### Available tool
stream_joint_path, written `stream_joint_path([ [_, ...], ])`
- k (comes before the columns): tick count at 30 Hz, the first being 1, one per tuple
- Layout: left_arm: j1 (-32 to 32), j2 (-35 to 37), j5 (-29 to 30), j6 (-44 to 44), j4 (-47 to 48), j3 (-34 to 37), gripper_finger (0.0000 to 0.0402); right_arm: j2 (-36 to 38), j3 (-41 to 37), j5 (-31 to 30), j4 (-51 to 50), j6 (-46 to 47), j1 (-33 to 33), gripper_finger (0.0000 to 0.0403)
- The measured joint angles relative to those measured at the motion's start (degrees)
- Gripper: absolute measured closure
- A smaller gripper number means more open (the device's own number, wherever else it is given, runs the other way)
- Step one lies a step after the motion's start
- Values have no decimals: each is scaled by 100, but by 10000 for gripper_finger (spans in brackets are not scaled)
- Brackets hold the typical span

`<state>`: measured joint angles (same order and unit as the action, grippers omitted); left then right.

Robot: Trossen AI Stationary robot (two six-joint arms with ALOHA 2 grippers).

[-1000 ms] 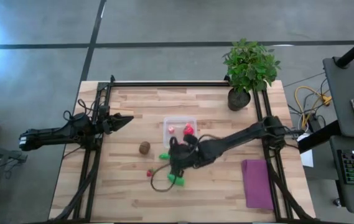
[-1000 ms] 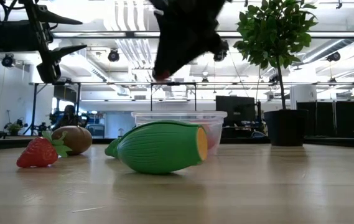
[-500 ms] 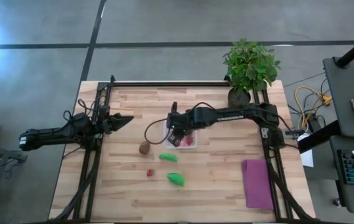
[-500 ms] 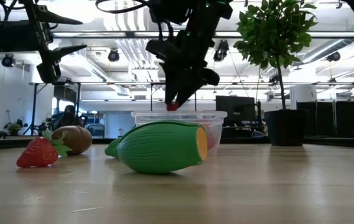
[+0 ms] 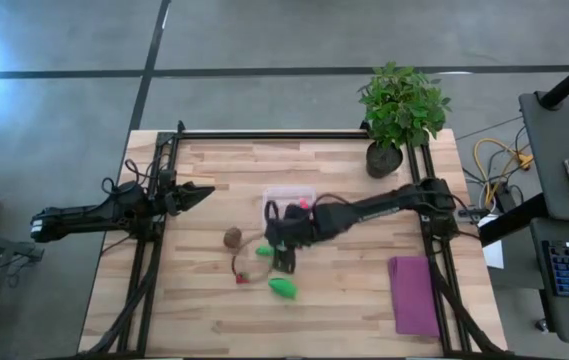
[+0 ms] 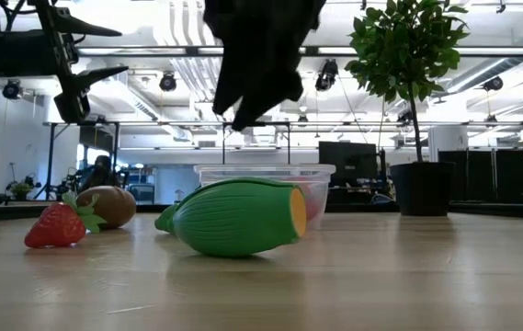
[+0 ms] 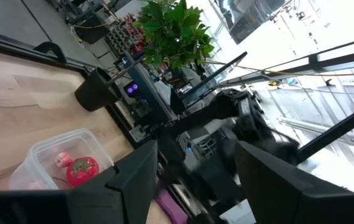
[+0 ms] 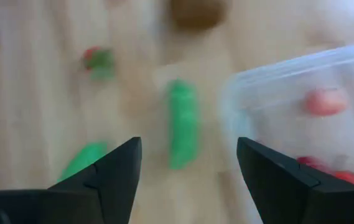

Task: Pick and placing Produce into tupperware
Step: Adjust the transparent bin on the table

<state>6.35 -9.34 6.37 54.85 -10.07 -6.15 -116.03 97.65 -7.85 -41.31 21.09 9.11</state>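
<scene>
The clear tupperware [image 5: 286, 192] stands mid-table and holds a red tomato [image 7: 80, 171] and a pink piece [image 7: 61, 160]. On the wood nearer the front lie a brown kiwi [image 5: 232, 237], a green pod [image 8: 183, 130], a second green piece [image 5: 282, 287] and a small strawberry [image 5: 241, 278]. My right gripper [image 5: 282, 256] hovers open and empty above the green pod, just beside the tupperware [image 8: 301, 99]. My left gripper [image 5: 204, 190] is open and empty, held in the air at the table's left.
A potted plant [image 5: 399, 105] stands at the far right corner. A flat purple cloth [image 5: 414, 295] lies near the right front. A dark cable [image 5: 236, 262] loops under my right arm by the kiwi. Bare wood shows along the front edge.
My right gripper swung from the near green piece up toward the far edge over the tupperware with a small red thing at its tips. It then came back toward the near edge over the green pod; the red thing no longer shows at its tips.
</scene>
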Motion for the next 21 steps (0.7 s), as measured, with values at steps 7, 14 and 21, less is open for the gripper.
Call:
stream_joint_path([
  [7,1,0,2,0,0,0,201,-200,-38,-140,32,168,449,165],
  [14,0,4,0,0,0,0,201,-534,-40,29,239,241,497,170],
  [21,2,7,4,0,2,2,201,-796,71,69,529,282,437,170],
])
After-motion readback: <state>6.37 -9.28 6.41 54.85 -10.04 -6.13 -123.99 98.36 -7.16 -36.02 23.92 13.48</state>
